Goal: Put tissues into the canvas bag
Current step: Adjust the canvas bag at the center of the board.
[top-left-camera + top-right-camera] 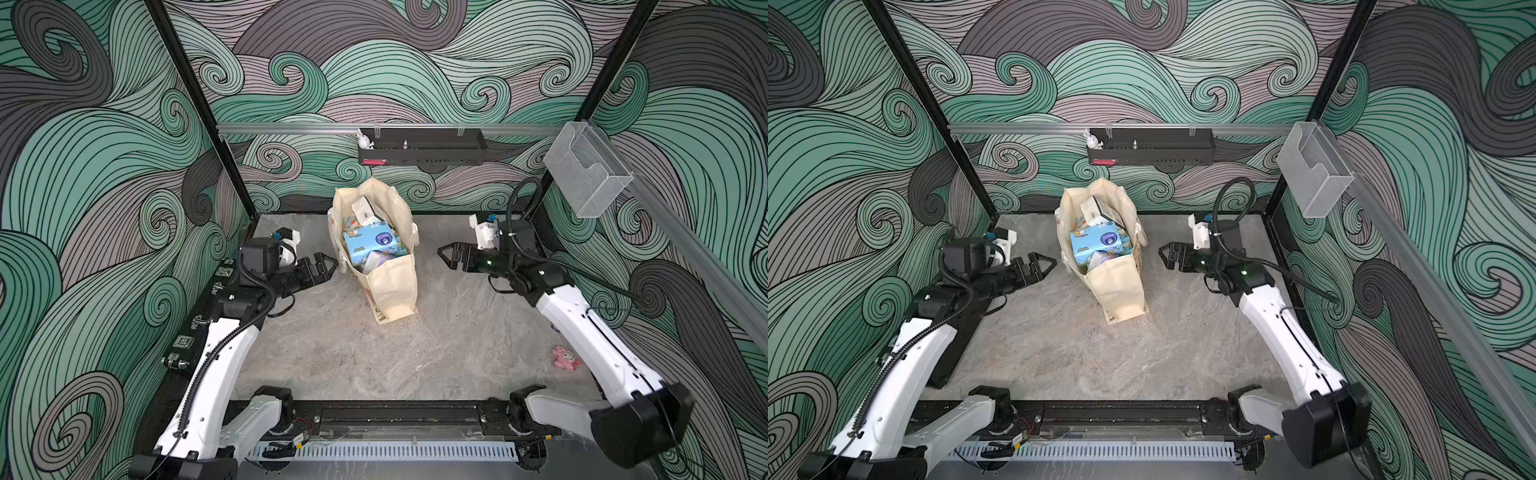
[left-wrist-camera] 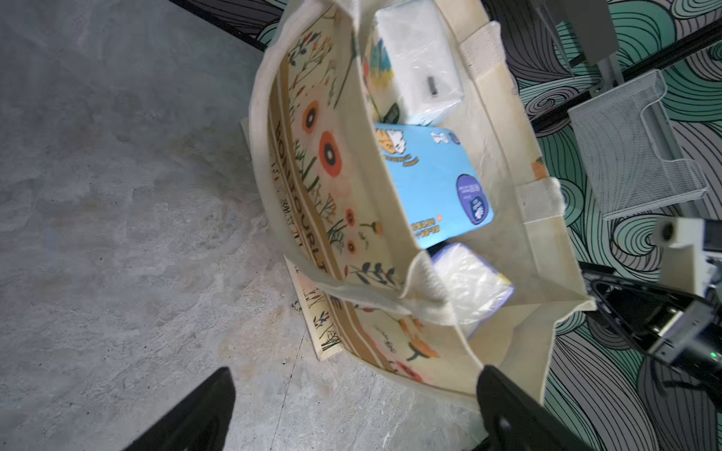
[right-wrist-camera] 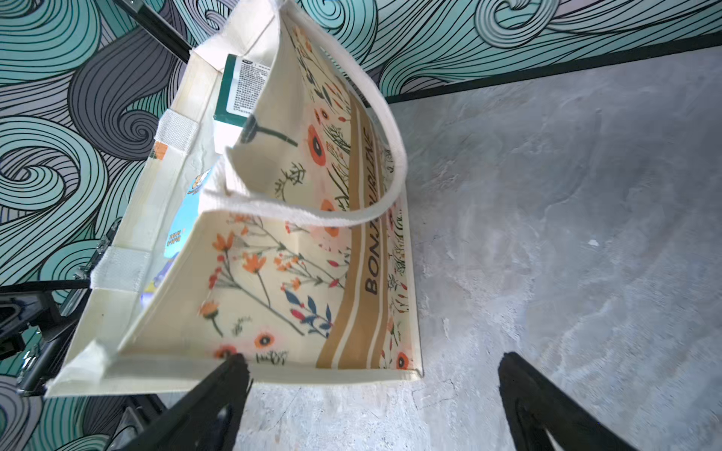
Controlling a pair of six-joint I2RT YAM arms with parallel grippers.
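Packing looks finished: the canvas bag (image 1: 390,291) holds the tissues (image 1: 372,245).
In both top views the bag stands upright in the middle of the surface (image 1: 353,361), packs stacked close to its rim. The left gripper (image 1: 328,266) and right gripper (image 1: 446,253) flank it, jaws apart and empty, and only a pink toy (image 1: 565,358) lies loose. Left wrist view: a blue pack (image 2: 429,183) and white packs (image 2: 422,66) sit inside, jaws spread. Right wrist view: a green-labelled pack (image 3: 242,90) sits inside, jaws spread. No pack shows outside the bag.
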